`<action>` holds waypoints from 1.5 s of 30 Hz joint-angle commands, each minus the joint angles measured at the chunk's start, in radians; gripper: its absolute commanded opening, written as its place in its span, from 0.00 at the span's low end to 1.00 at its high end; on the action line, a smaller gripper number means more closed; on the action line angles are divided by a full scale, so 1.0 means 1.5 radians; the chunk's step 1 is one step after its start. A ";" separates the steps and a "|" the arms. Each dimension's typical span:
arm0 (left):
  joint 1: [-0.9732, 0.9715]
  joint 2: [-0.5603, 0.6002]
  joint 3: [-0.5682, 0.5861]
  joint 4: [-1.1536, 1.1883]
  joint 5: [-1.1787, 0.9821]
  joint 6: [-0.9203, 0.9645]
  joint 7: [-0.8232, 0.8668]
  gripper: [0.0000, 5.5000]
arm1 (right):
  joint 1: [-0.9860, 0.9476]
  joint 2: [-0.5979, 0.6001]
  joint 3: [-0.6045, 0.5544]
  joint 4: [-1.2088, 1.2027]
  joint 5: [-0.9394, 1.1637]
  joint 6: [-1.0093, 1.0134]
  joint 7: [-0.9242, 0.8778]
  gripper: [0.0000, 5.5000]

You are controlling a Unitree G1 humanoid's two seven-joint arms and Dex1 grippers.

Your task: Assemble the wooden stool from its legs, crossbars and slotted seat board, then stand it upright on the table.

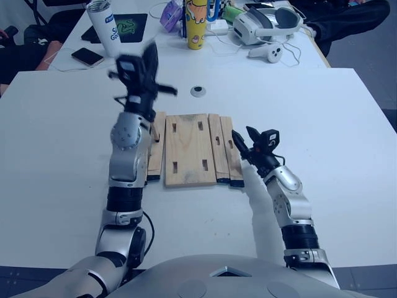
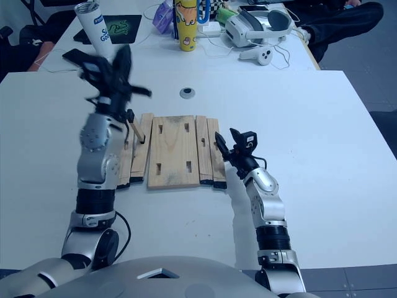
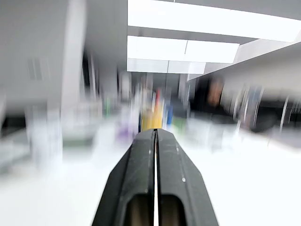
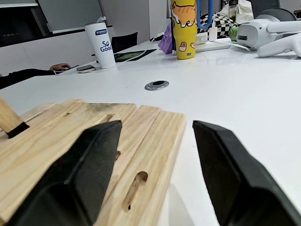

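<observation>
Tumbler [image 1: 104,28] and yellow cup [image 1: 196,25] stand beyond seat board [image 1: 186,149], contents unseen.

Your white worktop [image 1: 335,161]: slotted seat board [image 1: 189,149] flat at centre, wooden strips [image 1: 224,152] close against both sides, round grommet [image 1: 198,91] just beyond.

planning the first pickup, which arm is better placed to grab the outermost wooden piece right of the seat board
Right. The right gripper sits low at the rightmost wooden piece, jaws open. The left gripper hangs high above the table, jaws shut.
</observation>
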 commanded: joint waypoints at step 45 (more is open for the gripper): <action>0.228 -0.034 -0.038 -0.205 0.079 0.056 0.056 0.51 | -0.002 -0.035 0.027 -0.025 -0.009 0.087 0.039 0.51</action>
